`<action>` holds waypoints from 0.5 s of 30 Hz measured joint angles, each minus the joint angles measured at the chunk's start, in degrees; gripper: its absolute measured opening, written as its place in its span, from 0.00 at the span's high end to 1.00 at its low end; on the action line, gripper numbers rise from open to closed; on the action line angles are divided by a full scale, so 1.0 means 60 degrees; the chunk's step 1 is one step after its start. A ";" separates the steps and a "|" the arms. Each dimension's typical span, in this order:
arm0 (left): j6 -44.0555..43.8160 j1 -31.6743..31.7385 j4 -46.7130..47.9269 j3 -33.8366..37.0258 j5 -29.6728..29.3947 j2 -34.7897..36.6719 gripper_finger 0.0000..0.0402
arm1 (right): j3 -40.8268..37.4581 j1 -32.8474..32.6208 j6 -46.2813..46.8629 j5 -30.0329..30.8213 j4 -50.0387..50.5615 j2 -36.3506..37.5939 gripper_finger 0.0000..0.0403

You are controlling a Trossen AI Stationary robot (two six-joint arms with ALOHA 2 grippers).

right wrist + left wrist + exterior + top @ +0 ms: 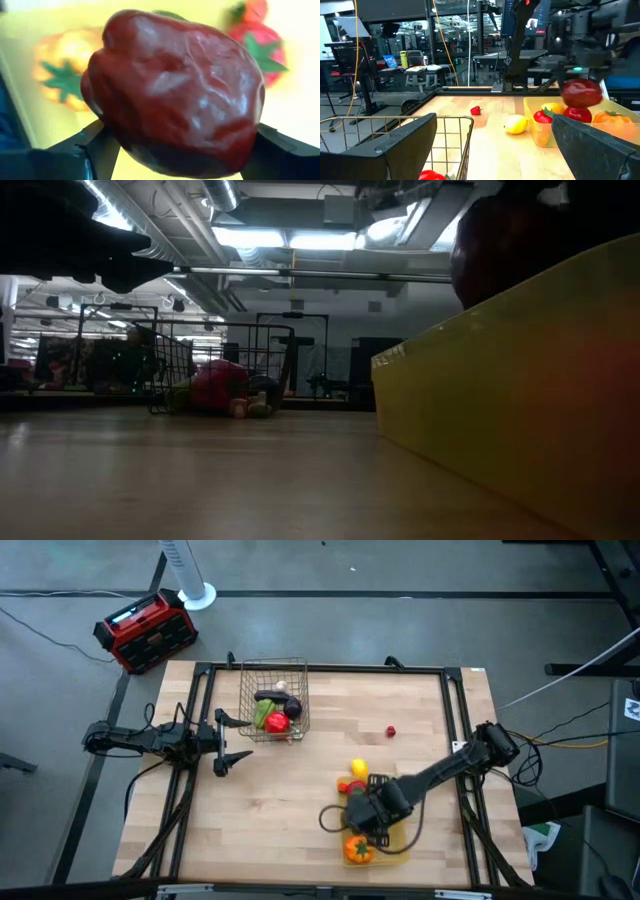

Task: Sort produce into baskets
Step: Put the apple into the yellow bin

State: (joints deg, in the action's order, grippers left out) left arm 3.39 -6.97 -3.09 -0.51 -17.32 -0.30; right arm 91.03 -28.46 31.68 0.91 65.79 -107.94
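Note:
My right gripper (366,812) is over the yellow plastic tray (400,840) at the table's near right, shut on a dark red pepper (180,90). The pepper also shows in the left wrist view (581,93), above the tray. In the tray lie an orange pepper (358,851) and a red tomato (257,42). The wire basket (275,700) stands at the far left with a red, a green and a purple piece in it. My left gripper (238,740) is open and empty beside the basket. A lemon (358,768) and a small red piece (390,731) lie on the table. My right gripper pinches the dark red pepper between its two fingers, one on each side of its lower part (117,132). The fingers (92,145) come from above, pointing down. The pepper is lifted clear, above the tray's floor (310,100).
A red-and-black box (146,630) stands on the floor beyond the table's far left corner. A dark frame runs along the table's edges (330,668). Bare wood lies between basket and tray (280,810).

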 joint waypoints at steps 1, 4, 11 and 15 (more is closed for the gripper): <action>-0.0002 0.0000 0.0000 0.0000 0.0000 0.0000 0.02 | -0.0070 -0.0095 0.0000 0.0000 -0.0284 0.0000 0.22; -0.0002 -0.0001 0.0000 0.0000 0.0000 0.0000 0.02 | -0.0345 -0.0260 -0.0011 0.0000 -0.0924 0.0000 0.22; -0.0001 -0.0002 0.0000 0.0000 0.0000 0.0000 0.02 | -0.0596 -0.0249 -0.0015 -0.0025 -0.1278 0.0000 0.22; -0.0002 0.0001 0.0001 0.0000 0.0000 0.0000 0.02 | -0.0598 -0.0167 -0.0027 -0.0004 -0.1210 0.0000 0.22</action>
State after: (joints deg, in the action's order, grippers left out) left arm 3.38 -6.97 -3.09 -0.51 -17.32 -0.30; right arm 87.44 -29.46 31.52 0.89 58.53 -107.94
